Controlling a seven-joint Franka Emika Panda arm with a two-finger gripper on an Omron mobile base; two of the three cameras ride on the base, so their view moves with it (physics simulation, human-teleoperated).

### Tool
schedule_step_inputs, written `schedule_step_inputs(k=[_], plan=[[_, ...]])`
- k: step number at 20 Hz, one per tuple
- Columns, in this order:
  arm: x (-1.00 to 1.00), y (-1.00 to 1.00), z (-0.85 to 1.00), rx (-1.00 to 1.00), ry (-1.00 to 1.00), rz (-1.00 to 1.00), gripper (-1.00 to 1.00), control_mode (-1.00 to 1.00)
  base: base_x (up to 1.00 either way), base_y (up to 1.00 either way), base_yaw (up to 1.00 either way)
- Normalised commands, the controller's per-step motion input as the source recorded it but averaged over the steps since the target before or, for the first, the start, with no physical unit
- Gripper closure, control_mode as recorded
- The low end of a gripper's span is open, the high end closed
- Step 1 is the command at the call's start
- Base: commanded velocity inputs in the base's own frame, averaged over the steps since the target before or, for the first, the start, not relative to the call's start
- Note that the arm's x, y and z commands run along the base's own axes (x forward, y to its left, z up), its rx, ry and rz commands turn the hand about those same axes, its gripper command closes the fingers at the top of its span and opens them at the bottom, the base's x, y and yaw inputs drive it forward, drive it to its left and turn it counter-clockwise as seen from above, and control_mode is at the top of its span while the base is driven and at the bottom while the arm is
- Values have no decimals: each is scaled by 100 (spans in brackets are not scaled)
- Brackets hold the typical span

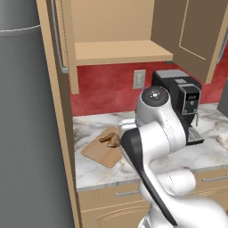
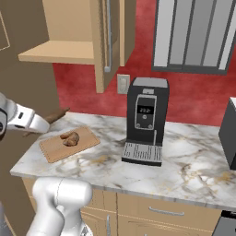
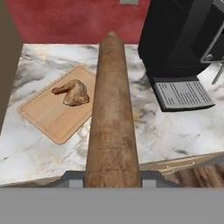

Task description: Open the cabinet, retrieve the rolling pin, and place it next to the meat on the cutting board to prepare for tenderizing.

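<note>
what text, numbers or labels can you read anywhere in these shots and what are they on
Coffee machine: its small display shows pale digits, too small and blurred to read.
Same display in the left base view: also unreadable.
Wall outlet: no lettering.
Cabinet, cutting board, meat and rolling pin: no words, labels or brand marks.
Nothing in these views can be quoted as legible text.
</note>
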Motion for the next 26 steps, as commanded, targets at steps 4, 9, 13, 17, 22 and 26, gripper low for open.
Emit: schedule_step_inputs(k=[4, 9, 13, 17, 22, 26], plan=[[6, 2, -39, -10, 1, 22, 100, -100, 0, 0, 0], [17, 3, -40, -8, 4, 23, 100, -100, 0, 0, 0], [12, 6, -35, -5, 7, 26, 100, -100, 0, 0, 0], [11, 10, -36, -6, 6, 27, 100, -100, 0, 0, 0], [18, 9, -38, -3, 5, 24, 100, -100, 0, 0, 0], [30, 0, -33, -4, 8, 19, 100, -100, 0, 0, 0]])
